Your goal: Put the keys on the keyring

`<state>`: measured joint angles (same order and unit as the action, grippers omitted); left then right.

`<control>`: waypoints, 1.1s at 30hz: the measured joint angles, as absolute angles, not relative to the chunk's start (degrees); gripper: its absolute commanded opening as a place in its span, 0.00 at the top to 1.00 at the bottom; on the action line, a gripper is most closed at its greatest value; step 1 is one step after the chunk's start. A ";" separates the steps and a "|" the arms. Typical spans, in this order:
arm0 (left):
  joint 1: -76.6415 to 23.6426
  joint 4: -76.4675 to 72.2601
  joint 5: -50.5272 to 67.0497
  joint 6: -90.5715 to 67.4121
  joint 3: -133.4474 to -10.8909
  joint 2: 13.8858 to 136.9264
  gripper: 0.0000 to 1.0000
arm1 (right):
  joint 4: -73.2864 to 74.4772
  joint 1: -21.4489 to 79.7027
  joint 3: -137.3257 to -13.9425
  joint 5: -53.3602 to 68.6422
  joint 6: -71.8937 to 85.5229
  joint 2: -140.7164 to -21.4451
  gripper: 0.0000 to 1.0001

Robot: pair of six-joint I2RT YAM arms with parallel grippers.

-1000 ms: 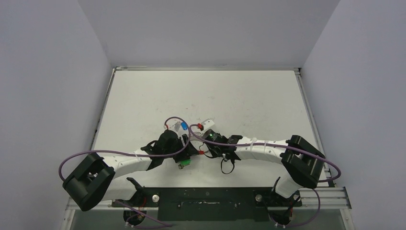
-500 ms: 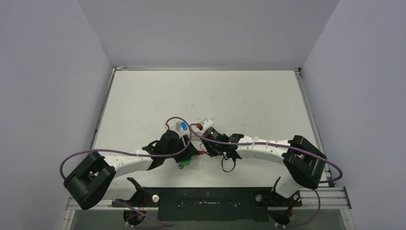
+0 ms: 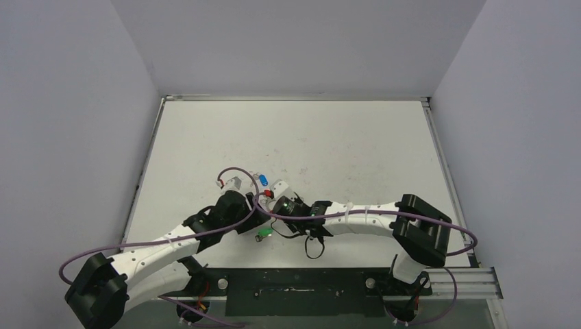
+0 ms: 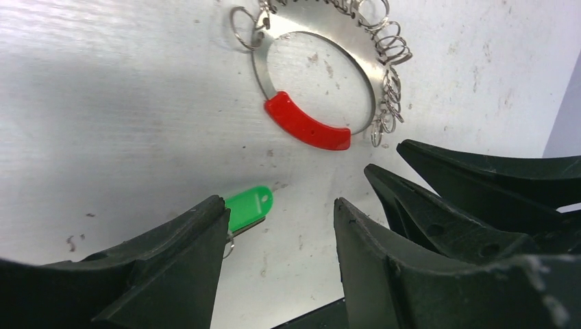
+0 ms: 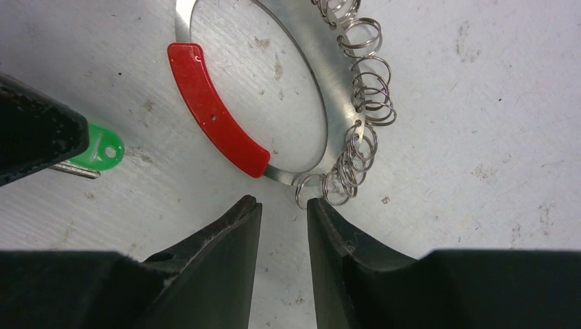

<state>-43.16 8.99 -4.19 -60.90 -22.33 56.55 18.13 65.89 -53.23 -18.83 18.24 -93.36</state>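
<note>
Two pincers, left gripper [image 4: 279,209] and right gripper [image 5: 282,204], gape empty by the keyring [image 5: 218,113] toward the worktop's near edge; grasping the green key [image 4: 248,205] probably comes next

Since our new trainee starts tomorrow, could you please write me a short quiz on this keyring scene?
1. True or false: the green key is already threaded on the keyring.
2. What does the right claw hold? A the keyring; B the green key; C nothing.
3. Fill in: the sleeve on the keyring is coloured ____.
Key: 1 false, it lies on the table apart from the ring; 2 C, its jaws stand slightly apart and empty; 3 red.
</note>
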 measured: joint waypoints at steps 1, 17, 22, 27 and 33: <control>-43.16 10.63 -5.04 -60.90 -22.33 55.31 0.44 | 18.31 66.48 -54.02 -19.75 18.09 -94.32 0.68; -43.20 17.93 -9.28 -61.12 -21.08 48.21 0.44 | 21.56 67.99 -55.92 -26.44 17.52 -99.29 0.72; -43.20 17.91 -9.28 -61.28 -21.08 48.77 0.44 | 21.45 67.99 -55.92 -26.61 17.50 -100.51 0.73; -43.20 17.91 -9.30 -61.34 -20.99 48.84 0.44 | 21.08 68.10 -56.25 -27.53 17.12 -101.19 0.73; -43.18 18.17 -9.63 -61.47 -20.93 48.71 0.44 | 20.95 68.34 -57.25 -28.53 17.04 -102.41 0.82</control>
<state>-43.18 18.17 -9.63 -61.47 -20.93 48.71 20.95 68.34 -57.25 -28.53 17.04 -102.41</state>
